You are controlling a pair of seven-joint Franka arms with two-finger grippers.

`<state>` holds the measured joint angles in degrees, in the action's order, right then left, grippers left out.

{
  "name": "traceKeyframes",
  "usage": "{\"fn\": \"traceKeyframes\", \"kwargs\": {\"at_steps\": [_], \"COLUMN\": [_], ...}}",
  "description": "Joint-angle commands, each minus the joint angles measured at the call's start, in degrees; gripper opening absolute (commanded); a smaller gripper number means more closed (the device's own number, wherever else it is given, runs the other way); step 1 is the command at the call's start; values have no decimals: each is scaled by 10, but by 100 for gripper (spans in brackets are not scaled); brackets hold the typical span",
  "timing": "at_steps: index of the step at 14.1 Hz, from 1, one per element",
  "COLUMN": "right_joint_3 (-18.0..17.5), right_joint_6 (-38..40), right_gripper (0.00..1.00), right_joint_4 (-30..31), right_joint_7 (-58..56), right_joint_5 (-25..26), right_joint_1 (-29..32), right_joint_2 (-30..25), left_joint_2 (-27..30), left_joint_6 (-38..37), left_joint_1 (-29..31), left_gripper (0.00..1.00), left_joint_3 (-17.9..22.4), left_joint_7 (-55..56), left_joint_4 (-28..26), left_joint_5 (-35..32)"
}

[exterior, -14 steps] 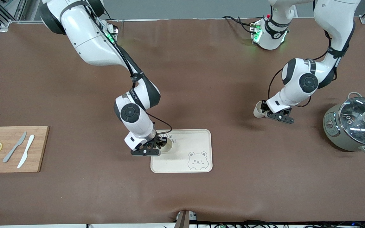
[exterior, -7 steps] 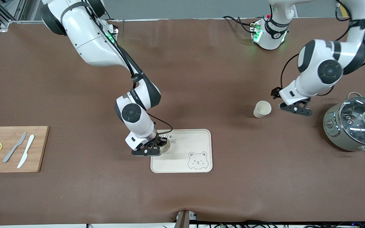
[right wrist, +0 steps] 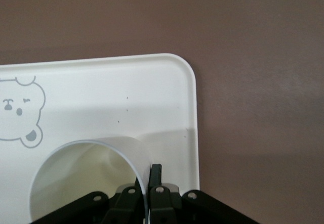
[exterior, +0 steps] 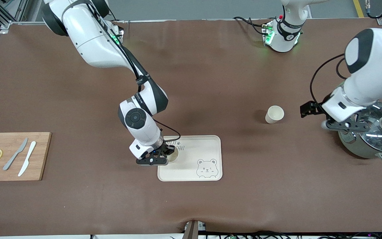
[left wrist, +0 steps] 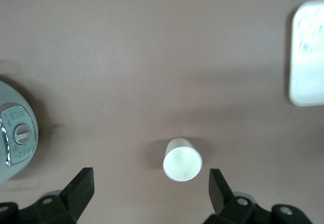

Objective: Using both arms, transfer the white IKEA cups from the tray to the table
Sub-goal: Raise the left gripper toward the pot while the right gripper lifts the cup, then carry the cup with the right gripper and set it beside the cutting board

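One white IKEA cup (exterior: 274, 114) stands upright on the bare brown table toward the left arm's end; it also shows in the left wrist view (left wrist: 182, 160). My left gripper (exterior: 323, 121) is open and empty, up in the air beside the pot, apart from that cup. The other white cup (exterior: 173, 155) stands on the cream bear tray (exterior: 207, 146), at the tray's end toward the right arm. My right gripper (exterior: 164, 156) is shut on this cup's rim wall (right wrist: 126, 158), one finger (right wrist: 156, 176) outside it.
A grey-green pot with a glass lid (exterior: 371, 131) stands at the left arm's end, under my left wrist. A wooden cutting board (exterior: 41, 156) with two knives and lemon slices lies at the right arm's end.
My left gripper has let go of its cup, leaving it upright on the table, and has risen away toward the pot. My right gripper has stayed on the cup at the tray.
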<state>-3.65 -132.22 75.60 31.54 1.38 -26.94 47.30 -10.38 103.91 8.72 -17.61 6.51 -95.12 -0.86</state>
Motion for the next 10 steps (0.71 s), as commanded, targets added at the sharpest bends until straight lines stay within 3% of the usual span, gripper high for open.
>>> {"fn": "traceKeyframes", "kwargs": {"at_steps": [1,3,8,9,10], "right_joint_3": [-5,-7,-7,-7,-7], "right_joint_6": [119,173,312,328,339], "right_gripper": [0,0,0,0,0], "right_joint_4": [-54,-58,-50,-44,-41], "right_joint_7": [0,-5,-173,-202,-246], "right_joint_5": [-1,-2,-5,-5,-5], "right_joint_1": [10,32,97,115,137], "right_joint_2": [-28,-66,-157,-173,-188], "left_joint_2": [-49,-49,-19,-14,-8], "left_joint_6": [-115,-160,-176,-181,-189], "left_joint_1": [-3,3,2,-21,-80], "left_gripper": [100,100,100,100,100], "left_joint_3": [-1,-1,-1,10,77], "left_joint_7": [39,38,-21,-20,-20], "left_joint_4": [154,205,203,204,205], "left_joint_5": [2,2,-27,-25,-22]}}
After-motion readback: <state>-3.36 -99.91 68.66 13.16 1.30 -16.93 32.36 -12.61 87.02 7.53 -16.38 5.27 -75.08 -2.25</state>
